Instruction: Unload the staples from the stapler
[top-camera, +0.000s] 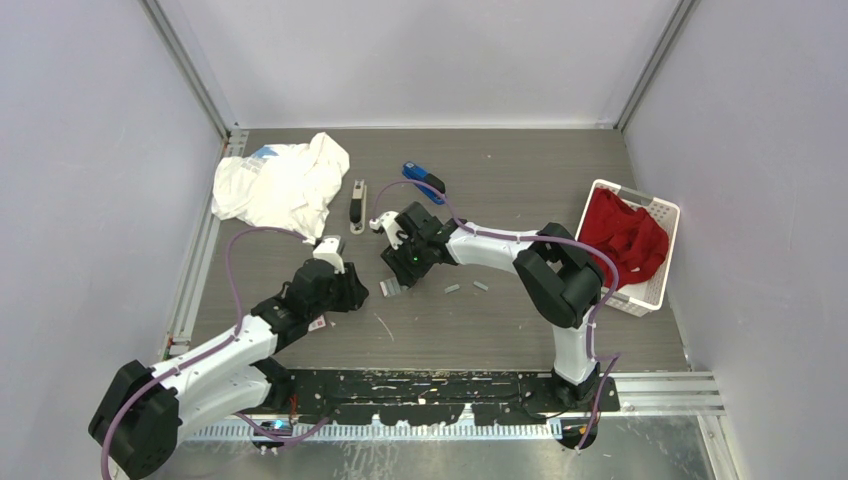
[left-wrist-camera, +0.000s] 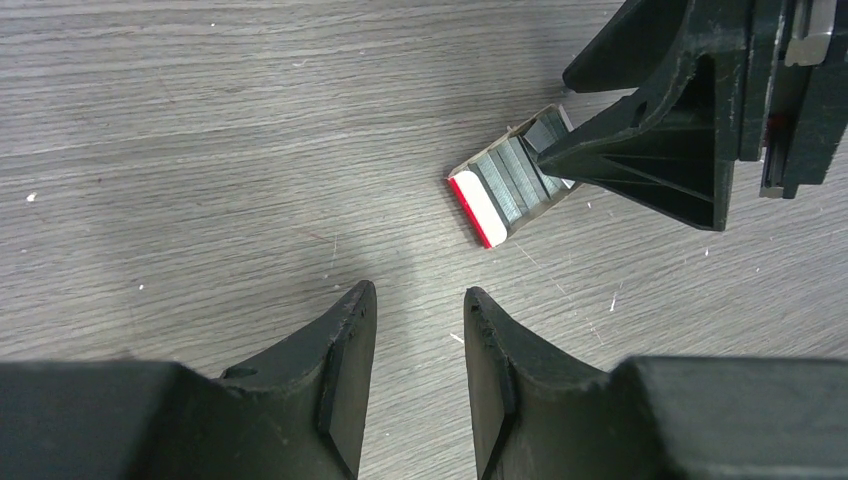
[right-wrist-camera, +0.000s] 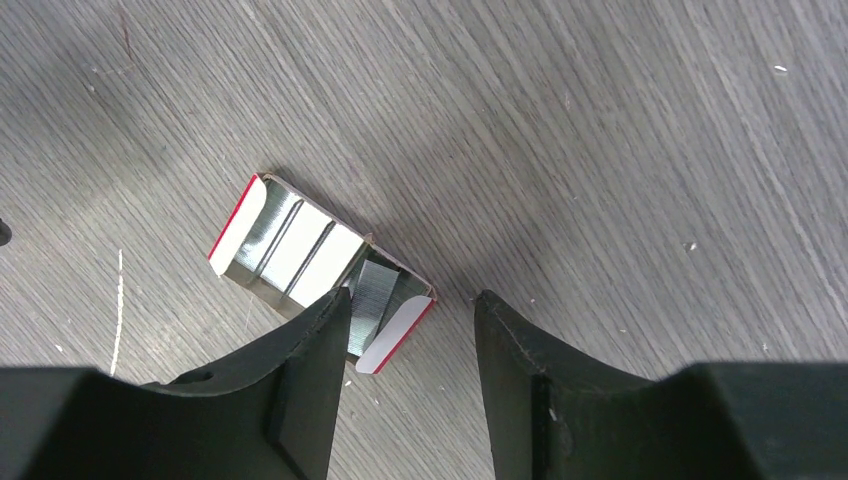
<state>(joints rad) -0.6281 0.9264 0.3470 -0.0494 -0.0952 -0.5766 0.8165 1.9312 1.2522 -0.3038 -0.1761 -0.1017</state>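
You are viewing what is probably a late stage of the unloading. The stapler (top-camera: 357, 205) is lying opened out toward the far edge of the surface (top-camera: 500, 200), left of the middle and just beside the white cloth (top-camera: 280, 185). Whether its magazine is holding anything more is too small to tell.

Two short strips of the staples (top-camera: 452, 289) are lying loose near the middle of the surface, well apart from the stapler. Just to their left, the small white-and-red box (right-wrist-camera: 290, 240) is sitting open with rows of strips packed inside. One further strip (right-wrist-camera: 376, 295) is lying askew at the end nearest the right end effector (right-wrist-camera: 412, 297).

The right end effector is hovering over that end of the box. Its jaws are standing apart with the box end and the askew strip between them and are gripping nothing. One finger is overlapping the box edge beside the askew strip. The left end effector (left-wrist-camera: 418, 290) is pointing at the box from just short of it, released and empty.

You are likely dealing with an extraction that is largely done. Two checks are outstanding:
- Confirming that the magazine is empty.
- Deciding whether the two loose strips belong in the box.
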